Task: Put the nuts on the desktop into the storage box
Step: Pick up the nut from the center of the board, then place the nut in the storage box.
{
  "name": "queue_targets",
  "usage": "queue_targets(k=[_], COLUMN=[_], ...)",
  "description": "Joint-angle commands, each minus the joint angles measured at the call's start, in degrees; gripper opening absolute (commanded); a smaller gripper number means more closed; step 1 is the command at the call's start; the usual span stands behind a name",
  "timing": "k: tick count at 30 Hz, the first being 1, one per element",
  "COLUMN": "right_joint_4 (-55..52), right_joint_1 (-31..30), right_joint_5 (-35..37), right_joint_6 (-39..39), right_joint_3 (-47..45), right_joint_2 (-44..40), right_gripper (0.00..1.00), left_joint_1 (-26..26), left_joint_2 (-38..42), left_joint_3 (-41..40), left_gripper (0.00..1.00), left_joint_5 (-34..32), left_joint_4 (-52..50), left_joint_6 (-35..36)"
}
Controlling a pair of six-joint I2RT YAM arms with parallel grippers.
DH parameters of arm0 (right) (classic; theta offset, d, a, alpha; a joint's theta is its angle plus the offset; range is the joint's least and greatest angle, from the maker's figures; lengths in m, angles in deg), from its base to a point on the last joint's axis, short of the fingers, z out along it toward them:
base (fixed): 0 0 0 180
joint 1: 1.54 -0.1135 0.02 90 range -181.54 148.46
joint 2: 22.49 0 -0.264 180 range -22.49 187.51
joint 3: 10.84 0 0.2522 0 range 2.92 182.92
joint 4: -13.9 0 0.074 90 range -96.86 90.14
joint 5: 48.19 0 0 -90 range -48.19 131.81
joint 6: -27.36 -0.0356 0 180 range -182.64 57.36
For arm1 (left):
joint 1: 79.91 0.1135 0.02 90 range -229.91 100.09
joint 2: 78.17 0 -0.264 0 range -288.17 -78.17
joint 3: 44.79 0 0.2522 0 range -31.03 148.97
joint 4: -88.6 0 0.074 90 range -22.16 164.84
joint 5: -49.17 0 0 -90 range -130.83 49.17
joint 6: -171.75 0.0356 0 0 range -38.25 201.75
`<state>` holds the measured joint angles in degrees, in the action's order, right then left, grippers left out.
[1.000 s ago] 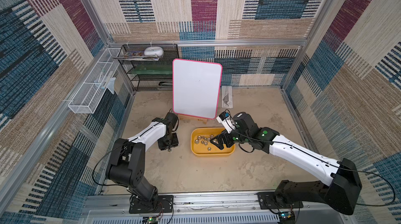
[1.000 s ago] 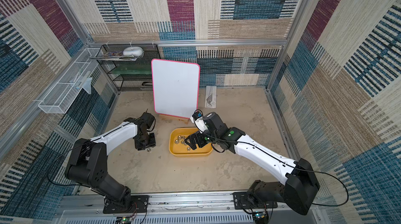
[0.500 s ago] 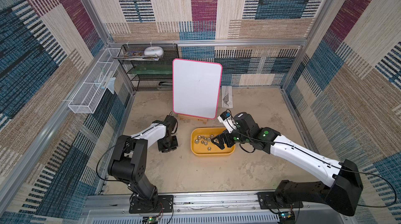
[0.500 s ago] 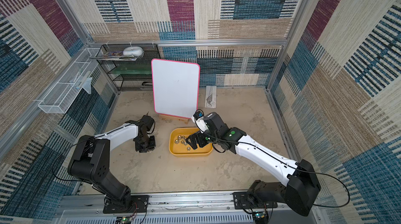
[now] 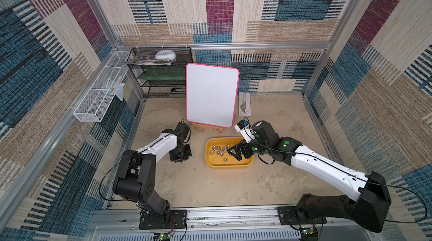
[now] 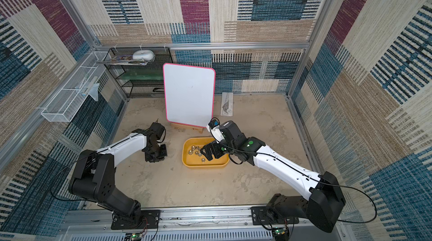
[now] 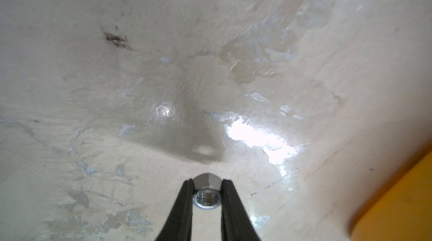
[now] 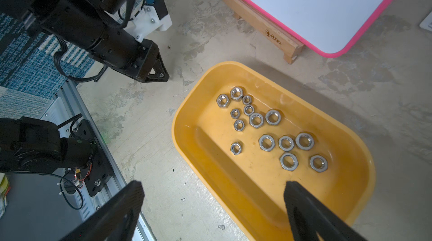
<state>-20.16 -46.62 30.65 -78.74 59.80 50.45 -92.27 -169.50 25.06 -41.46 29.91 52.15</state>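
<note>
My left gripper [image 7: 207,182] is clamped tight on one nut [image 7: 207,199], pinched between both fingertips with its threaded hole facing the wrist camera. It sits low over the desktop [image 5: 210,188], just beside the storage box [image 5: 229,165], on my left of it. I can't tell whether the nut touches the surface. In both top views that gripper [image 6: 155,157] hides the nut.

My right gripper [image 8: 212,187] is spread wide and holds nothing. It hangs over the box [image 8: 177,134], one finger above the inside, the other above the desktop beside the rim.

Fourteen nuts [image 8: 266,142] lie flat on the box floor, loosely clustered, some touching. The whiteboard [image 5: 211,97] stands upright just behind the box.
</note>
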Motion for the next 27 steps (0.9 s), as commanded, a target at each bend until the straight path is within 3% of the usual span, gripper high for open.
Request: queue_targets(k=[1,13,27], right_joint_4=[0.05,-1.01,-3.59], right_joint_1=[-0.01,-0.04,-0.01], right_joint_5=[0.43,4.63,11.13], right_joint_6=[-0.29,-1.87,-4.55], right_joint_3=[-0.34,-2.42,-7.04], right_joint_2=[-0.28,-3.28,-10.33], right_gripper=[0.99,0.99,0.99], left_joint_1=[-0.36,-10.97,-25.16], left_joint_2=[1.62,1.24,-13.22], left_joint_3=[2.07,17.16,29.42], left_gripper=[0.22,0.24,0.24], left_joint_5=[0.46,-0.53,2.87], left_joint_4=[-2.79,-9.16,-9.29], left_joint_6=[-0.49,-2.81,-5.73])
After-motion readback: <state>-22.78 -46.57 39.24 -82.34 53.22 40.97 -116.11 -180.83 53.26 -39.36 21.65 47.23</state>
